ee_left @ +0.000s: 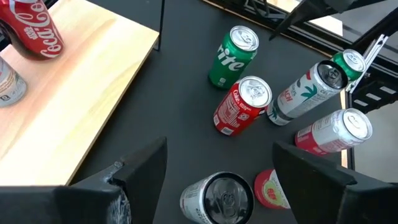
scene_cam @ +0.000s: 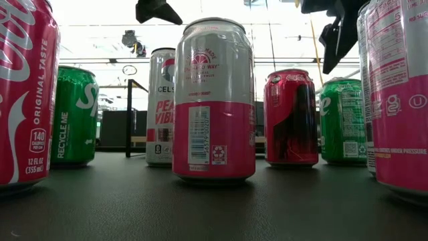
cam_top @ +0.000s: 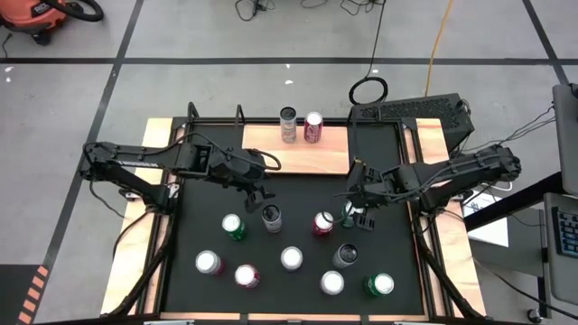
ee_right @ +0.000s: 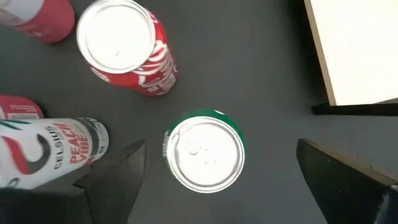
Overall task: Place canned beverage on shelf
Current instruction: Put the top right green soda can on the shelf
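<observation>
The shelf (cam_top: 321, 153), a light wooden board, lies at the far edge of the black mat and carries a silver can (cam_top: 288, 124) and a red can (cam_top: 313, 126), both standing on their bases. My left gripper (cam_top: 263, 195) hovers open above a silver can (ee_left: 214, 199) that stands on the mat; the can shows between and below its fingers. My right gripper (ee_right: 221, 146) is open and points down over an upright green can (ee_right: 204, 158), one finger on each side of it and clear of it. A red can (ee_right: 127, 46) stands beside the green one.
Several more cans stand upright across the mat, among them a green one (cam_top: 233, 227), a white one (cam_top: 291, 258), a dark one (cam_top: 345, 255) and a green one (cam_top: 379, 285). The shelf's right part (cam_top: 334, 135) is bare. Narrow wooden strips edge the mat.
</observation>
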Robot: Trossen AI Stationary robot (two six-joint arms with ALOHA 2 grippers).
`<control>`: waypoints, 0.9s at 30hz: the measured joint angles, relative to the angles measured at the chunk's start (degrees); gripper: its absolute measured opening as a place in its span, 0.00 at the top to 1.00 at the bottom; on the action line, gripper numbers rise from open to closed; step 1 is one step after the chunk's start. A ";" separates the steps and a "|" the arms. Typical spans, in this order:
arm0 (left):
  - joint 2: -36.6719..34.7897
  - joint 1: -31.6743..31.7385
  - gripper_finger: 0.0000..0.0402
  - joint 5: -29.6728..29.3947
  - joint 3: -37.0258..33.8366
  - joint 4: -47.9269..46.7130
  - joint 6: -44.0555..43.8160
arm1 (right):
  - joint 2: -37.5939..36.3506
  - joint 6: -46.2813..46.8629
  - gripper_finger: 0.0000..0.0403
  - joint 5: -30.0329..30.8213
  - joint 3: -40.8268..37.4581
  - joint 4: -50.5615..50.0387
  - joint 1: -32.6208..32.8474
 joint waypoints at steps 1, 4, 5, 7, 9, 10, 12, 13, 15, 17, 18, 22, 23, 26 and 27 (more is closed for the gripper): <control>0.00 0.00 0.29 -0.02 0.00 0.00 0.13 | 0.00 -0.11 0.03 -0.81 -0.68 0.60 -0.41; 0.00 0.00 0.29 -0.02 0.00 0.06 1.17 | 0.01 -0.13 0.03 -3.63 -3.68 3.25 -1.12; 0.00 0.00 0.29 -0.03 0.00 0.07 1.60 | 0.04 -0.10 0.03 -4.12 -4.56 3.90 -1.13; 0.00 0.02 0.29 -0.03 0.00 0.07 1.91 | 0.04 0.01 0.03 -4.24 -5.92 5.02 -1.11; 0.00 0.04 0.29 -0.03 0.00 0.09 1.88 | 0.02 0.01 0.03 -4.24 -6.84 5.99 -1.07; 0.00 0.04 0.29 -0.03 0.00 0.09 1.90 | 0.02 0.03 0.03 -4.24 -7.17 6.26 -1.09; 0.00 0.04 0.29 -0.04 0.00 0.11 1.90 | 0.02 0.02 0.03 -4.22 -7.86 7.42 -1.09; 0.00 0.04 0.29 -0.04 0.00 0.11 1.90 | 0.02 0.02 0.03 -4.22 -8.21 8.23 -1.11; 0.00 0.04 0.29 -0.04 0.00 0.11 1.88 | 0.02 0.20 0.03 -4.09 -9.01 9.42 -1.11; 0.00 0.07 0.29 -0.04 0.00 0.13 1.90 | 0.02 0.49 0.04 -4.11 -9.72 10.58 -1.27; 0.00 0.07 0.29 -0.04 0.00 0.13 1.91 | 0.05 0.51 0.04 -4.24 -10.11 11.22 -1.38; 0.00 0.10 0.29 -0.04 0.00 0.13 1.92 | 0.20 0.95 0.08 -4.39 -11.58 13.33 -1.48; 0.00 0.09 0.29 -0.04 0.00 0.13 1.92 | 0.20 0.95 0.09 -4.37 -11.83 14.08 -1.51; 0.00 0.09 0.29 -0.04 0.00 0.13 1.92 | 0.21 0.94 0.13 -4.40 -12.40 14.86 -1.49; 0.00 0.09 0.29 -0.04 0.00 0.13 1.92 | 0.38 0.92 0.14 -4.40 -12.40 14.92 -1.49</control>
